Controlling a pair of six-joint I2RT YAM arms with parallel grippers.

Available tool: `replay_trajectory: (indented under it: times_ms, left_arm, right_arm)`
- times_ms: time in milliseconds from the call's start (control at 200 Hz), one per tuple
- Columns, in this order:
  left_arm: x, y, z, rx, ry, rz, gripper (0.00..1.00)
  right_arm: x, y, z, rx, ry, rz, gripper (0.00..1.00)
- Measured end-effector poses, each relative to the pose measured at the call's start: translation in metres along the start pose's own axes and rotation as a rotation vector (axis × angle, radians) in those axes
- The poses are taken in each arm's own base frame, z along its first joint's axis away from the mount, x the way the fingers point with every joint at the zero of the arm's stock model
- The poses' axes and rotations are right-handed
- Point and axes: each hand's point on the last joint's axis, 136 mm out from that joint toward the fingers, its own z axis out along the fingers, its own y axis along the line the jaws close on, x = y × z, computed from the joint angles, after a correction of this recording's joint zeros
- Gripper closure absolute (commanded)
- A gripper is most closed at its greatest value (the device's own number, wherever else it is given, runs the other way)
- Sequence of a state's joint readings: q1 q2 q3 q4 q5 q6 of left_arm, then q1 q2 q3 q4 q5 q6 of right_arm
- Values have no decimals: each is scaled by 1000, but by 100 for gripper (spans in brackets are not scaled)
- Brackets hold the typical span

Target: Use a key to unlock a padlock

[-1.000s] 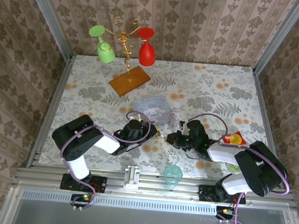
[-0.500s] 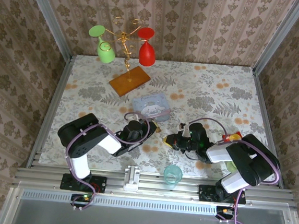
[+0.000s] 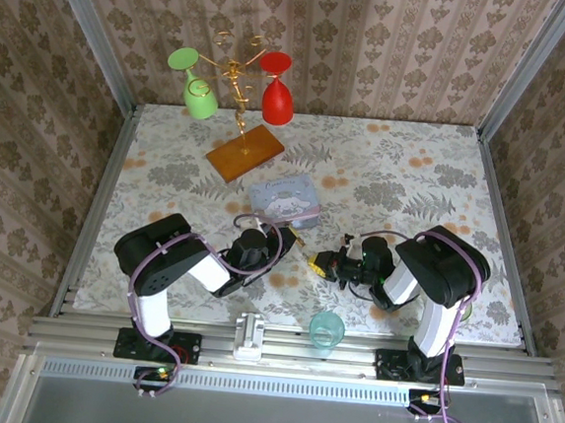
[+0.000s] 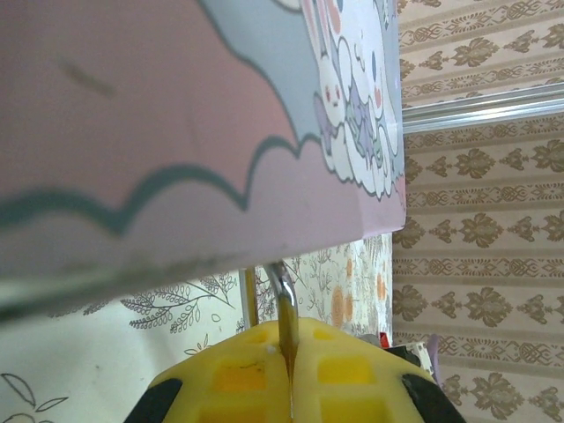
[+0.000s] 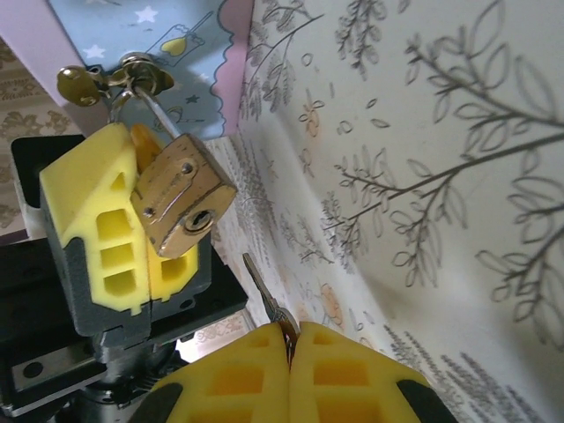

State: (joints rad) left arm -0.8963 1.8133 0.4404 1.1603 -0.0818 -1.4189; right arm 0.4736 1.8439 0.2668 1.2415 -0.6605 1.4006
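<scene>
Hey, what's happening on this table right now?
Two robot arms are working on a padlock hanging from the latch of the tin box. The left fingers pinch its shackle, steadying it. The right fingers hold the key, its tip pointing toward the keyhole but not yet inserted.

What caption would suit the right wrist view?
Right gripper points the pinched key toward the padlock, held by the left gripper beside the pastel tin box.

Two glasses (image 3: 278, 97), one tin (image 3: 285, 200), one padlock (image 5: 181, 204), one key (image 5: 261, 288), one cup (image 3: 327, 328).
</scene>
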Motion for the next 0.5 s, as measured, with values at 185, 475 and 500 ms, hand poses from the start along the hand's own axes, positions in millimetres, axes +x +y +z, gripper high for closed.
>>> replay_trajectory:
  times_ms: [185,475,500]
  left_arm:
    - [0,0,0,5,-3,-4,100]
    - [0,1,0,18,-5,-7,100]
    - [0,1,1,19,-5,-8,100]
  right_arm:
    - [-4,2,-2,-12,-10,6,100]
    - [-9,0,-3,-15,-23,26,100]
    - [-9,0,-4,-15,-23,29,100]
